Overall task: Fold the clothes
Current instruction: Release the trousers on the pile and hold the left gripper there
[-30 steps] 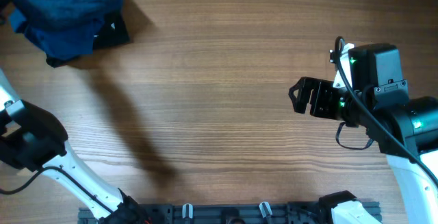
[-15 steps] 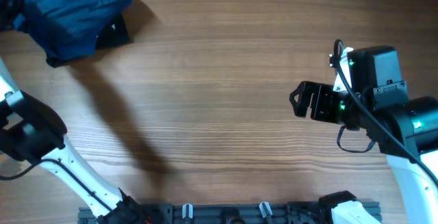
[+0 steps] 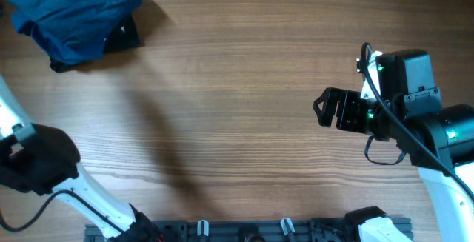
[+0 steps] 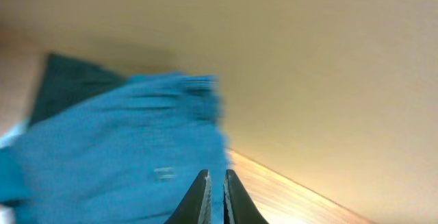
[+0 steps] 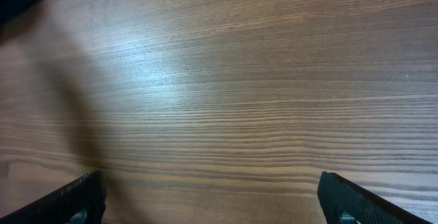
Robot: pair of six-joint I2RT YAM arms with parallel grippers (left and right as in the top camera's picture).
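Note:
The clothes (image 3: 74, 12) lie in a folded blue pile at the table's far left corner, a buttoned blue shirt on top. In the blurred left wrist view the blue cloth (image 4: 123, 155) fills the lower left, with a darker piece (image 4: 68, 87) behind it. My left gripper (image 4: 213, 177) is shut, with nothing between its fingers, and is raised high above the table. The left arm (image 3: 37, 160) sits at the front left. My right gripper (image 3: 320, 107) hovers open over bare wood at the right, its fingers (image 5: 82, 196) spread wide and empty.
A black piece (image 3: 126, 35) sticks out from under the pile's right side. Wooden tabletop (image 3: 237, 109) stretches between the pile and the right arm. A black rail with clips (image 3: 244, 231) runs along the front edge.
My left gripper has risen a little, and its jaws have closed. The pile stays in the corner. The right arm has not moved.

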